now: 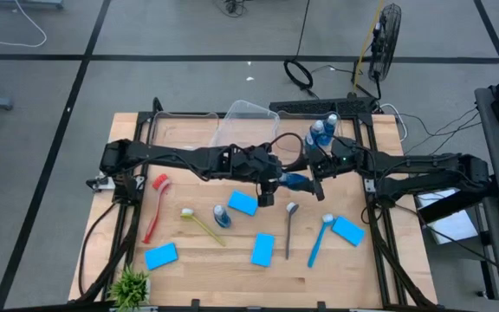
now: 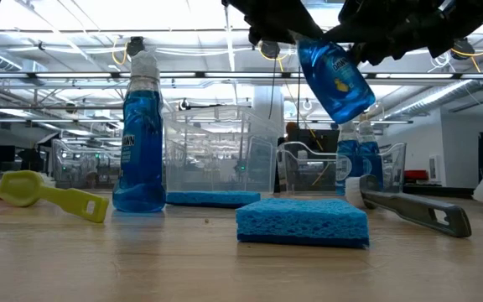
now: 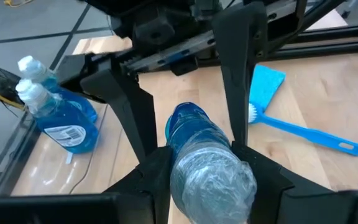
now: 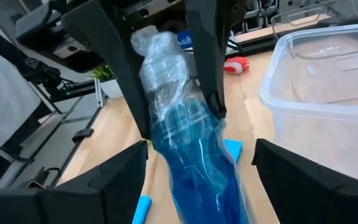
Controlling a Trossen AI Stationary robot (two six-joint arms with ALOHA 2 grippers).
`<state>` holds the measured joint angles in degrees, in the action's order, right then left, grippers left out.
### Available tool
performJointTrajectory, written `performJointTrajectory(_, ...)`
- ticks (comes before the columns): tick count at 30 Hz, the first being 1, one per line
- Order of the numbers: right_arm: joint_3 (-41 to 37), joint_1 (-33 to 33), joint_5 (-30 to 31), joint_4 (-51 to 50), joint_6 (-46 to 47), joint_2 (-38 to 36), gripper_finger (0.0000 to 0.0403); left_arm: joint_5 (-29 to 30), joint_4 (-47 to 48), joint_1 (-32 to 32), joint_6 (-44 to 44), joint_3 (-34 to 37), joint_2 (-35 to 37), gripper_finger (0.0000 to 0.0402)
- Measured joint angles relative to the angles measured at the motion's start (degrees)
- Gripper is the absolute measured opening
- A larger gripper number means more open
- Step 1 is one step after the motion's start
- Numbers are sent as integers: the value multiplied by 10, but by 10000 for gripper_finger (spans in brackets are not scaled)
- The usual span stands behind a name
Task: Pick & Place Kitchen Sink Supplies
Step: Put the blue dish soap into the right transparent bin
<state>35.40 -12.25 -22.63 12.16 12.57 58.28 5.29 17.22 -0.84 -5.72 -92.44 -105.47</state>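
Closest to the low camera, a flat blue sponge [image 2: 302, 222] lies on the wooden table [image 2: 183, 268], below the jaws. Just behind it, off to one side, a grey brush lies flat. On the other side, a yellow brush [image 2: 49, 195] lies next to a standing blue bottle [image 2: 143, 143].

Up in the air above the sponge, the left gripper [image 3: 207, 171] pinches the pale cap end of the held bottle [image 2: 335, 80], which hangs tilted. The right gripper [image 4: 201, 165] faces it from the other end. Its jaws are spread wide, one on each side of the bottle's blue body, with gaps showing.

Farther back, past the right jaws, two more bottles [image 3: 58, 112] sit in a clear bin [image 3: 36, 168].
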Motion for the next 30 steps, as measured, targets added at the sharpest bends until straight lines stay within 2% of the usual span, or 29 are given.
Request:
performJointTrajectory(6,0,0,-1,-3,5,0,246,-8,-2,0,0,0,0,142)
performJointTrajectory(19,-1,0,-29,-3,11,0,142,-15,-4,0,5,0,0,142)
performJointTrajectory(30,-1,0,-32,-3,17,0,129,-23,-3,0,19,0,0,142)
